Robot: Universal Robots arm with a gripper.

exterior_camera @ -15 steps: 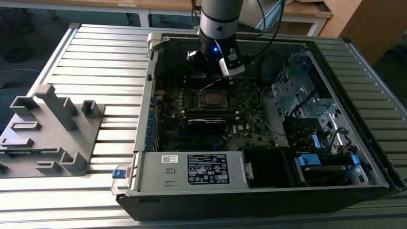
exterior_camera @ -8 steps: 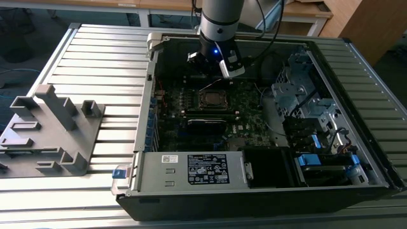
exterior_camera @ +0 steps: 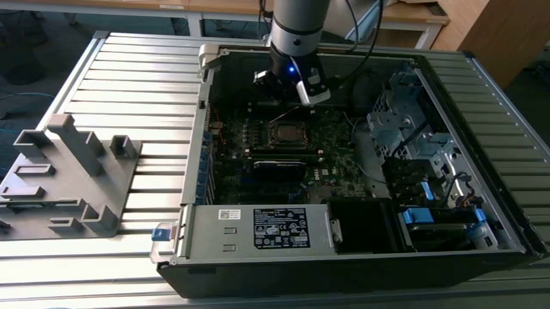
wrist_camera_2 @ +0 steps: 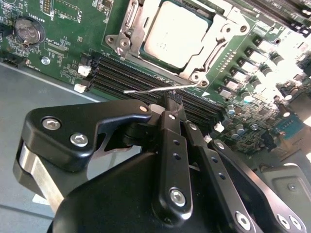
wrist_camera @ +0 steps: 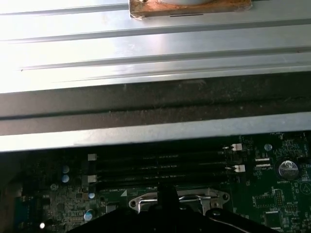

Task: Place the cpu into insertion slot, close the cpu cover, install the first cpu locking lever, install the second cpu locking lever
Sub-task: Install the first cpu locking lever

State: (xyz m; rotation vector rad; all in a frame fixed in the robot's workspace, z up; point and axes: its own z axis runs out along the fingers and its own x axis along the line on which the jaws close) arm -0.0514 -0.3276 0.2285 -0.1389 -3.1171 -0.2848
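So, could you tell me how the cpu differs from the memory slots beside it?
The cpu is square; the memory slots are long and narrow. The cpu is pale silver-grey, the memory slots black. Both sit on the green motherboard.

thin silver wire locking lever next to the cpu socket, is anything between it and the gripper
Nothing visible stands between them. In the second wrist view the black gripper has its tip right at the thin silver wire locking lever, which crosses in front of the long black memory slots beside the silvery metal cpu cover.
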